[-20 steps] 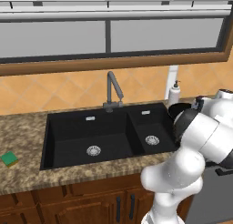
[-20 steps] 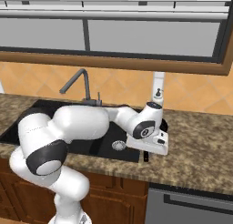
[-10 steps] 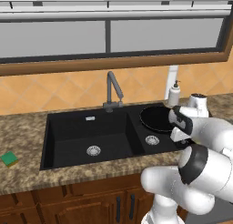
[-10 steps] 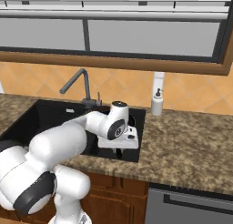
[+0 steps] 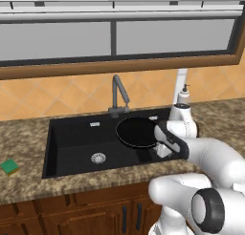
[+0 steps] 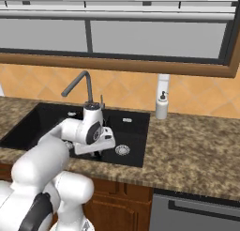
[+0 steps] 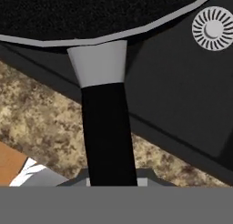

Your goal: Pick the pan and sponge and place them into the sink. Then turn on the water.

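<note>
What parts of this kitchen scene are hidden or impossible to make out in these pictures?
- Gripper fingertips: cut off at the bottom of the hand view, where the pan handle runs down to that edge.
- Narrower sink basin: left base view, hidden behind the pan and arm.
- Pan: right base view, hidden behind the robot's hand.
- Sponge: left base view, too small for detail.
</note>
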Controlling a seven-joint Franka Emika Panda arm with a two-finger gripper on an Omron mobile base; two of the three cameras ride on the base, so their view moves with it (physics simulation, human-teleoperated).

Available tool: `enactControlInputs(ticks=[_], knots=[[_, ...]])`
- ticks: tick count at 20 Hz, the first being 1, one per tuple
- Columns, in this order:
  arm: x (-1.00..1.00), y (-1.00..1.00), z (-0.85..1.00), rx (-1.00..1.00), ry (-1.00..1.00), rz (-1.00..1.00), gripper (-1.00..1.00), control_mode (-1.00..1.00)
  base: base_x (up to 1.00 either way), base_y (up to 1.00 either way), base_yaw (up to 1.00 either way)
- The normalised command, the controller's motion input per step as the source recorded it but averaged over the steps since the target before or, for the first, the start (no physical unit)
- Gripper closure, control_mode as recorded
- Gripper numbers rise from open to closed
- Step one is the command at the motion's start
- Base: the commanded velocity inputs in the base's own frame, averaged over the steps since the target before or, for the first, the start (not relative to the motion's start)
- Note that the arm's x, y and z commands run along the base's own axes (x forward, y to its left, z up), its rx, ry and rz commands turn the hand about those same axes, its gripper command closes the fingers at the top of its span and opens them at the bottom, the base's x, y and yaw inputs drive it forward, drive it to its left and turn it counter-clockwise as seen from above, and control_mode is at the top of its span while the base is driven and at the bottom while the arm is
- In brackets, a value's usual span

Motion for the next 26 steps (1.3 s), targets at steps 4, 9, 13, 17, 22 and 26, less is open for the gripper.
enactControlInputs(ticks=[4,9,13,17,22,26], knots=[[0.29,1.00,0.00,0.00,0.00,0.22,1.00,-1.00,0.00,0.00,0.00],[0.57,0.97,0.00,0.00,0.00,0.22,1.00,-1.00,0.00,0.00,0.00],[0.85,0.67,-0.01,0.00,0.02,0.21,1.00,-1.00,0.00,0.00,0.00],[0.79,0.32,-0.02,0.00,0.00,0.12,1.00,-1.00,0.00,0.00,0.00],[0.78,0.51,0.00,-0.01,0.03,0.00,1.00,-1.00,0.00,0.00,0.00],[0.52,0.48,-0.13,-0.04,0.05,0.00,1.00,-1.00,0.00,0.00,0.00]])
